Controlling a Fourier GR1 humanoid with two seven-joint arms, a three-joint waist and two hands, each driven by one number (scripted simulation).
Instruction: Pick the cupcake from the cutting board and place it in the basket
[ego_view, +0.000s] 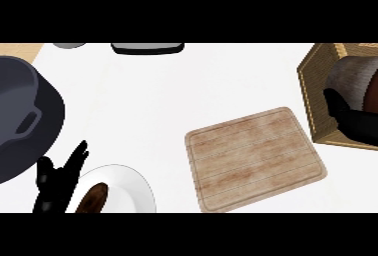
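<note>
A white kitchen counter (170, 95) filled the head view, with a bare wooden cutting board (255, 159) lying at a slight tilt near its middle. Up and to the right of the board, at the frame's edge, stood a woven basket (313, 95), and over its opening reached the robot's right hand (353, 120), its dark fingers curled beside the grey cupcake wrapper that covered most of the basket's inside. A brown shape just beyond those fingers, at the frame's right edge, was the cupcake's top, partly cut off by the frame; the board itself carried nothing. Whether the right hand gripped anything could not be told. Well to the left of the board, near the lower edge, the robot's left hand (57, 177) rested open with its fingers straight and pointing up, holding nothing. Just beside that hand, between it and the board, sat a white plate (136, 185) bearing a dark brown item (94, 197) that was partly cut off by the frame. Farther left of the board, a large dark grey pot (22, 115) with a side handle took up the counter's left side. Beyond the board, along the far edge, a dark rectangular object (146, 48) and a small grey object (69, 45) were only partly visible.
</note>
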